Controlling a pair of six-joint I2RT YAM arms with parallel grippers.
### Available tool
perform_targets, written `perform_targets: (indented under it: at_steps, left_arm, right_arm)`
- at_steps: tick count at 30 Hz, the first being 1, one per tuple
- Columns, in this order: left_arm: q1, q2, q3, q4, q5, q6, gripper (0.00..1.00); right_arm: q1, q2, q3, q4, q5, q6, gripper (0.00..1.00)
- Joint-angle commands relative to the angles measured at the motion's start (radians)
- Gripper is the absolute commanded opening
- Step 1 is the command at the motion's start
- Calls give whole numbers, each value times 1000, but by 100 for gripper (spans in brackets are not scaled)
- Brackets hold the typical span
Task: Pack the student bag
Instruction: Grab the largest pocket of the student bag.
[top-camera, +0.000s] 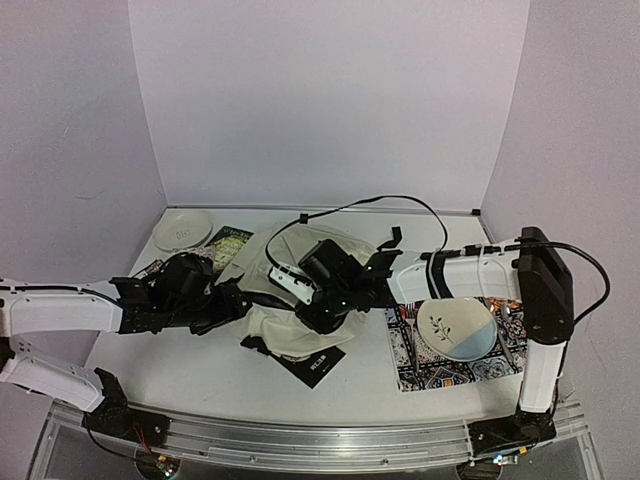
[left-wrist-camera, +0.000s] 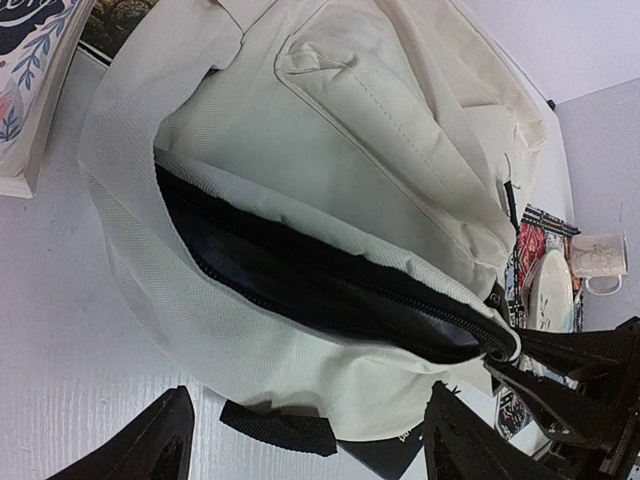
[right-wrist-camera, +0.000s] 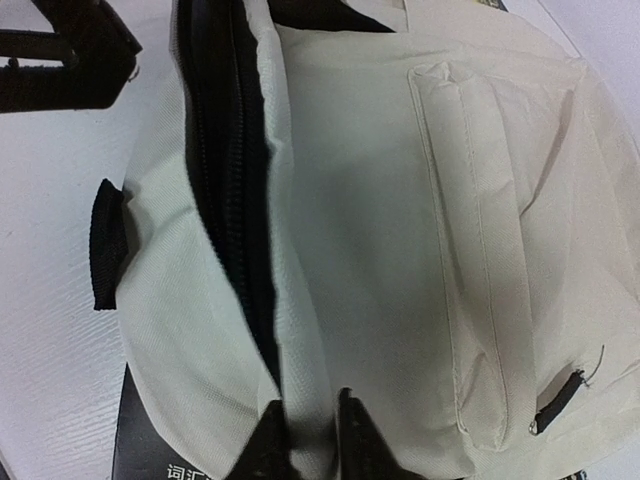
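Closest to the left wrist camera, the left jaws are standing wide open with nothing between them, hovering low over the white bench (left-wrist-camera: 60, 330) just short of the bag's near rim. The left arm (top-camera: 60, 308) is reaching in from the left, apparently holding itself ready while the mouth is being kept apart. At the far left a plate (top-camera: 182, 230) is sitting bare, and a thick book (left-wrist-camera: 25, 90) with a leafy cover is lying just beside the bag, probably meant as cargo. In the middle, the student bag (top-camera: 290, 305) is lying slumped on the bench between the two arms, with its zipper (left-wrist-camera: 340, 300) undone and its mouth gaping toward the left arm. Only dark lining is showing inside, and nothing packed is appearing in the part that is visible, so the packing is looking barely begun. A black booklet (top-camera: 318, 367) is poking out from under the bag's near edge. The right jaws are gripping a fold of cream fabric at the rim beside the zipper. The right arm (top-camera: 460, 275) is stretching across from the right, seemingly pinning the opening so that it is not sagging closed. Farthest right, a patterned mat (top-camera: 410, 370) is carrying a second plate (top-camera: 455, 330), bare but for its printed sprig, with a mug (left-wrist-camera: 598, 262) just beside it, its contents hidden.
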Motion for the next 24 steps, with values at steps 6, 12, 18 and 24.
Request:
perform_targets:
  at_steps: [6, 12, 18, 24]
  left_arm:
    - [5, 52, 36, -4, -23, 18, 80]
    - [5, 120, 86, 31, -25, 42, 80]
    - [5, 148, 124, 45, -22, 63, 80]
    - [7, 169, 127, 46, -17, 67, 80]
  right_arm:
    - [-26, -53, 26, -26, -54, 19, 2]
    - [-51, -78, 18, -24, -41, 49, 0]
    - [-118, -178, -47, 63, 38, 193, 0]
    - [-240, -218, -79, 101, 77, 334, 0]
